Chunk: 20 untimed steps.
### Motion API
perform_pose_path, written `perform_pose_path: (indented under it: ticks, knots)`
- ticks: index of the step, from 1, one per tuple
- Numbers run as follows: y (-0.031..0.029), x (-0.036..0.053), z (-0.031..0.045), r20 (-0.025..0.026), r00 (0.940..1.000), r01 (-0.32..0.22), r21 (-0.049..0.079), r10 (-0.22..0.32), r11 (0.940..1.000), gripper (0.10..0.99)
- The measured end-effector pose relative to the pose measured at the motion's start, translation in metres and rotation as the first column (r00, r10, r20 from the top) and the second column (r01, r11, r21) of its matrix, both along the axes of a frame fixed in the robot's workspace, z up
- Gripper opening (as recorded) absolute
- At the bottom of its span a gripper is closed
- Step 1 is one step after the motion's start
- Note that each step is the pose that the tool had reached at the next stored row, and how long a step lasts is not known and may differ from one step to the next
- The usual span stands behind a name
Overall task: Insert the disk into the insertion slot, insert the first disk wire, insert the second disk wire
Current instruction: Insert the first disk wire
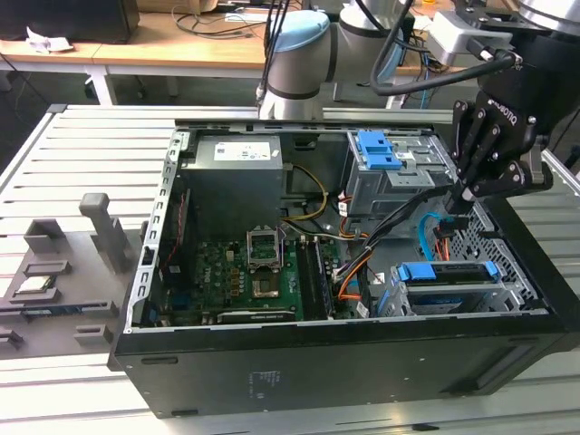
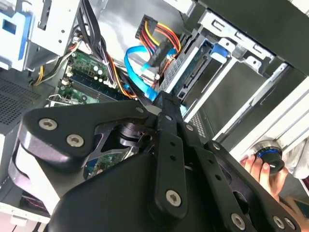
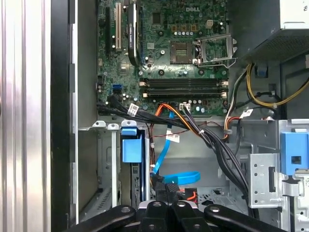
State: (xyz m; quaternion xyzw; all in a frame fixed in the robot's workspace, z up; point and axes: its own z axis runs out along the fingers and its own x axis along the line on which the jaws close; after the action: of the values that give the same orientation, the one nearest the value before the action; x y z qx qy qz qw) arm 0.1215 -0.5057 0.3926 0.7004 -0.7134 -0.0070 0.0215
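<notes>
Overall: bright, even indoor light from overhead; no hard shadows.
Exterior view: table slats (image 1: 82, 145) pale w/ mild sheen; PC case (image 1: 317, 372) darker inside, esp. under its near wall; black outer panel reads flat.
Second wrist view: gripper (image 2: 161, 100) links close to lens, dark and soft-focus, small glints on screws (image 2: 173, 197); PC case metal behind washed pale.
First wrist view: motherboard (image 3: 164, 53) evenly lit, crisp; table slats beside the case overexposed, near white.
</notes>
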Motion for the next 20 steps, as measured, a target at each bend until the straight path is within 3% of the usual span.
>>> perform_pose_path:
  ticks: [7, 11, 18, 20]
  knots:
    - [0.0155, 0.0168, -0.0174, -0.0009, 1.0000, 0.000, -0.003, 0.000, 1.0000, 0.106]
    - [0.0182, 0.0223, -0.0252, -0.0009, 1.0000, 0.000, -0.005, 0.000, 1.0000, 0.106]
    - [0.0182, 0.0223, -0.0257, -0.0009, 1.0000, 0.000, -0.005, 0.000, 1.0000, 0.106]
    - [0.0182, 0.0223, -0.0257, -0.0009, 1.0000, 0.000, -0.005, 0.000, 1.0000, 0.169]
